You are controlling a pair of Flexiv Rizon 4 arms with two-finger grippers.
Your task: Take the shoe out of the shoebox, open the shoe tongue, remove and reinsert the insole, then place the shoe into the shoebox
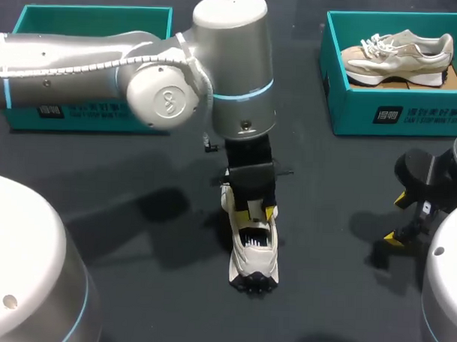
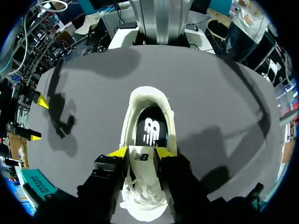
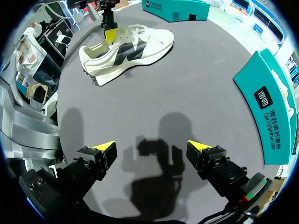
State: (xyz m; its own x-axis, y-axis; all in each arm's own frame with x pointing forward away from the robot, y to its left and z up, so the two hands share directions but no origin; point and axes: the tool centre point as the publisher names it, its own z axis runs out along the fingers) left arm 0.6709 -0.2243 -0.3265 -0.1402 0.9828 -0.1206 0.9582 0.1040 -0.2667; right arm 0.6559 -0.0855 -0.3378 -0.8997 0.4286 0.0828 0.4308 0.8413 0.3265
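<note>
Your shoe (image 1: 254, 254) is out of the box and stands on its sole on the table (image 1: 137, 213), near the middle, well apart from both boxes. So the first step is done. The left gripper (image 2: 141, 153) comes down from above and its two fingers pinch the tongue (image 2: 141, 159) from both sides. I judge you are at the step of opening the tongue.

The black insole (image 2: 150, 130) lies inside the shoe. Whether it was already out once, the pictures cannot tell. If not, you must remove it, reinsert it, and put the shoe back into the box.

The long axis of the shoe runs from you toward the boxes. The heel points to you and the toe points away, under the left arm.

The right gripper (image 3: 152, 149) hangs over bare table to your right, with fingers wide apart and nothing between them.
</note>
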